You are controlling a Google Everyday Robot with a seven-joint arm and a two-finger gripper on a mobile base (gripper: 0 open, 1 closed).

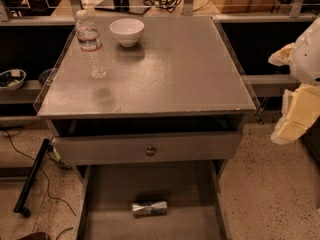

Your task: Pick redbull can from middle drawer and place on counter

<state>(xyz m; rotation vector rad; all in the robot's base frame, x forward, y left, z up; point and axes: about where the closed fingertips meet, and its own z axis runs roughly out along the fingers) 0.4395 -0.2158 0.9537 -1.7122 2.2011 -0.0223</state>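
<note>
The redbull can [149, 207] lies on its side on the floor of the open middle drawer [112, 196], near the middle of the tray. The counter [170, 74] is the flat grey speckled top of the cabinet above it. My gripper [294, 115] hangs at the right edge of the view, off the cabinet's right side, higher than the counter top. It is well apart from the can and holds nothing that I can see.
A clear water bottle [91, 44] stands at the counter's back left, with a white bowl [127, 31] beside it. A drawer front with a round knob [150, 150] juts out above the middle drawer. Cables and a black bar [31, 176] lie on the floor at left.
</note>
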